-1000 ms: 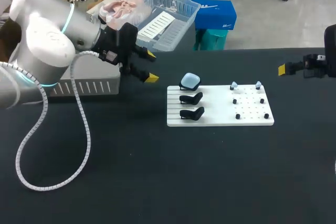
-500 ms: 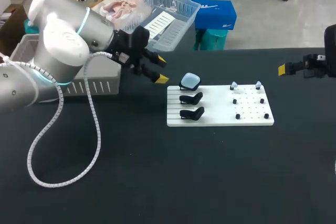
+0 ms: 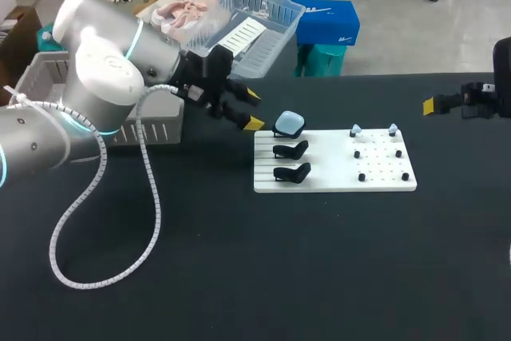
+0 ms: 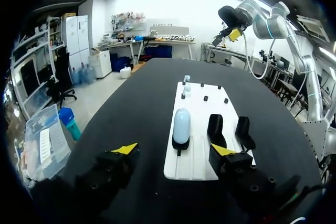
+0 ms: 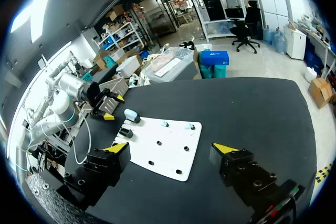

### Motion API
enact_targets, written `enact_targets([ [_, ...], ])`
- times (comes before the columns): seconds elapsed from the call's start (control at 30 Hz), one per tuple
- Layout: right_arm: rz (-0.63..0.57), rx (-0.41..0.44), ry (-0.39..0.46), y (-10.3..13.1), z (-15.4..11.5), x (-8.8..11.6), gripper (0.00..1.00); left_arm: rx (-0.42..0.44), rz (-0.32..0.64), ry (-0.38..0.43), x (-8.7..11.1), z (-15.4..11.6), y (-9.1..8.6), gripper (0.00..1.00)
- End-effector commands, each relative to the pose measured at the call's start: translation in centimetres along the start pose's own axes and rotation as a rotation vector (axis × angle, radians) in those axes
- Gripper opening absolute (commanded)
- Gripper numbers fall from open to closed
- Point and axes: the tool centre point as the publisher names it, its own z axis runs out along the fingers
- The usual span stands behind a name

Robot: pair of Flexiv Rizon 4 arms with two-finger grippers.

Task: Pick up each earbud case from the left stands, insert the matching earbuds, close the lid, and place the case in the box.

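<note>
A light-blue earbud case [image 3: 289, 124] sits shut on the rearmost of three black stands on the white board [image 3: 335, 183]. The other two stands [image 3: 291, 150] carry nothing. Two pale earbuds [image 3: 356, 129] stand on pegs at the board's far right. My left gripper [image 3: 252, 109] hangs open just left of the case, apart from it. In the left wrist view the case [image 4: 181, 126] lies ahead of that gripper [image 4: 174, 149], beyond its fingertips. My right gripper [image 5: 171, 148] is open and holds nothing, above the table, just to the right of the board [image 5: 168, 153].
A grey slotted box [image 3: 140, 131] stands on the table's left side, behind my left arm. A white cable [image 3: 96, 197] loops from that arm over the table in front of it. Small black pegs [image 3: 382, 167] dot the board's right half.
My left arm has swung right, bringing its gripper from beside the grey box to just short of the case. The right arm has kept still.
</note>
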Motion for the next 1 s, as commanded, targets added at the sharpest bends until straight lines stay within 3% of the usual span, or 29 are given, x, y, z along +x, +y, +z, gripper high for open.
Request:
enact_targets([
  [0.03, -0.002, -0.005, 0.001, -0.1, 0.0, 0.0, 1.0, -0.007, -0.002, -0.005, 0.0, 0.6, -0.1, 0.87],
  [0.1, -0.002, -0.005, 0.001, -0.1, 0.0, 0.0, 1.0, -0.008, 0.0, -0.006, 0.0, 0.9, -0.2, 0.69],
  [0.13, -0.002, -0.005, 0.001, -0.1, 0.0, 0.0, 1.0, -0.009, 0.001, -0.006, -0.1, 1.0, -0.3, 0.65],
  [0.2, -0.002, -0.005, 0.001, -0.1, 0.0, 0.0, 1.0, -0.011, 0.002, -0.007, -0.1, 1.3, -0.3, 0.69],
  [0.5, -0.002, -0.005, 0.001, -0.1, 0.0, 0.0, 1.0, -0.005, 0.001, -0.014, -0.3, 2.0, -0.6, 0.65],
  [1.0, -0.002, -0.005, 0.001, -0.1, 0.0, 0.0, 1.0, 0.023, -0.006, -0.018, -0.5, 3.1, -1.4, 0.66],
])
